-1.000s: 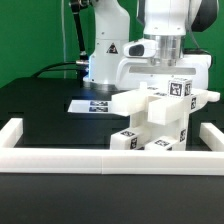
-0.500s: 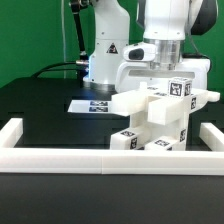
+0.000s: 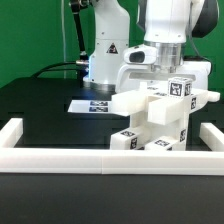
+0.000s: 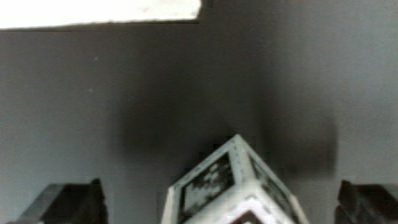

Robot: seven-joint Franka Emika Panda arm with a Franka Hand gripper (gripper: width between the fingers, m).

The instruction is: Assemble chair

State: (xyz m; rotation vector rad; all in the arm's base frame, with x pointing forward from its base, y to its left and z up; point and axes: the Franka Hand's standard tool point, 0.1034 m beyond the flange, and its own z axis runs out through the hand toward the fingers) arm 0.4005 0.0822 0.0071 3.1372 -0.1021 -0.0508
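The partly joined white chair (image 3: 160, 115) stands against the front right of the border frame, with tagged blocks stacked and a flat slab sticking out to the exterior view's left. A tagged post top (image 3: 180, 88) rises at its upper right. My gripper (image 3: 165, 66) hangs low behind the chair. In the wrist view the tagged post tip (image 4: 231, 185) points up between my two dark fingers (image 4: 71, 203), which stand wide apart and clear of it. My gripper (image 4: 221, 205) is open and holds nothing.
The long low white border frame (image 3: 90, 160) runs along the front and both sides of the black table. The marker board (image 3: 90, 104) lies flat behind the chair, at the robot's base (image 3: 100, 60).
My gripper has come down a little behind the chair. The chair parts have not moved.
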